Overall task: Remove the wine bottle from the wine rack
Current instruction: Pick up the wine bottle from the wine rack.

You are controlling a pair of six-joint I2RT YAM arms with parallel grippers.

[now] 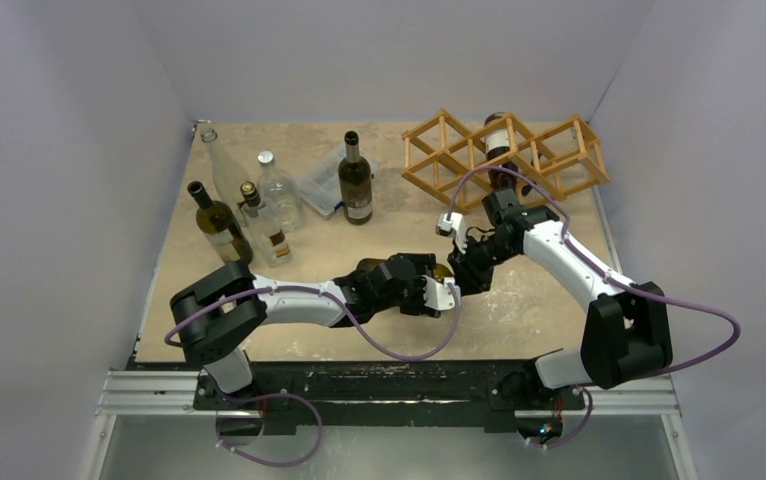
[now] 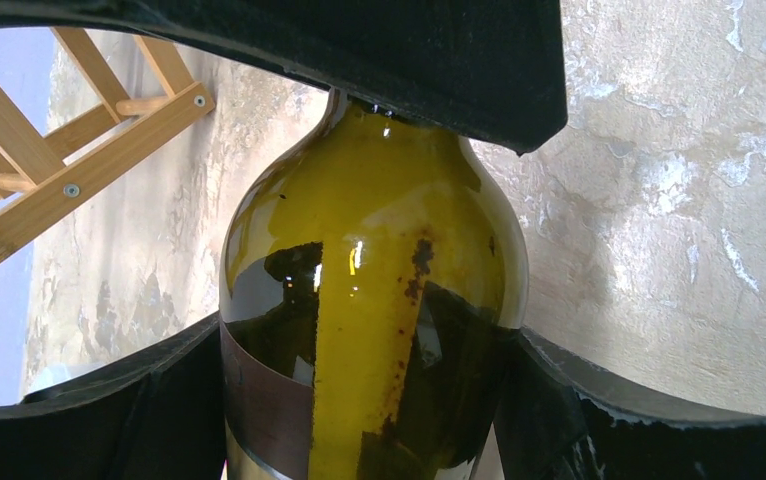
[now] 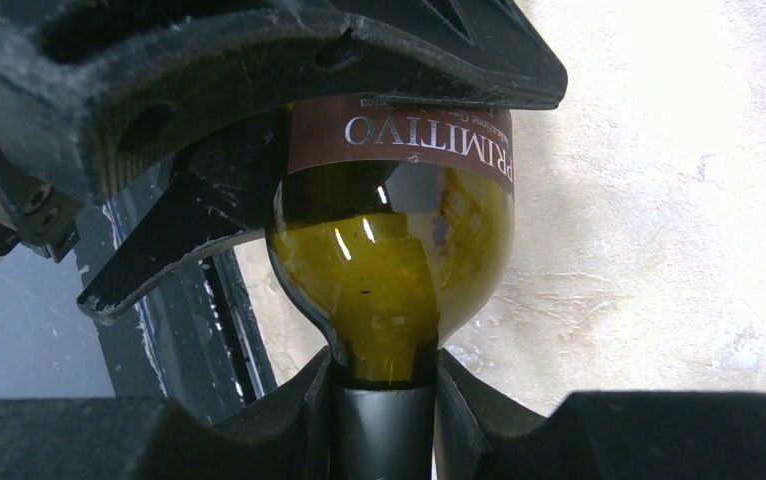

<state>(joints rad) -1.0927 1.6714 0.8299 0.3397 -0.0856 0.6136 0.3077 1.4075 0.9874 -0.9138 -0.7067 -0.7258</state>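
Note:
An olive-green wine bottle (image 2: 369, 250) with a brown label is held between my two grippers over the middle of the table, and only a sliver of it (image 1: 442, 270) shows from above. My right gripper (image 3: 384, 400) is shut on its black-capped neck. My left gripper (image 2: 364, 400) has its pads pressed against both sides of the wide body. The wine rack (image 1: 504, 160), a light wooden lattice, stands at the back right, apart from both grippers, and its corner (image 2: 59, 170) shows in the left wrist view. Another dark bottle (image 1: 499, 135) lies in the rack.
Several upright bottles (image 1: 244, 205) stand at the back left, with a dark one (image 1: 356, 180) near the middle. A clear plastic box (image 1: 321, 182) lies between them. Grey walls close in the table on the left, back and right.

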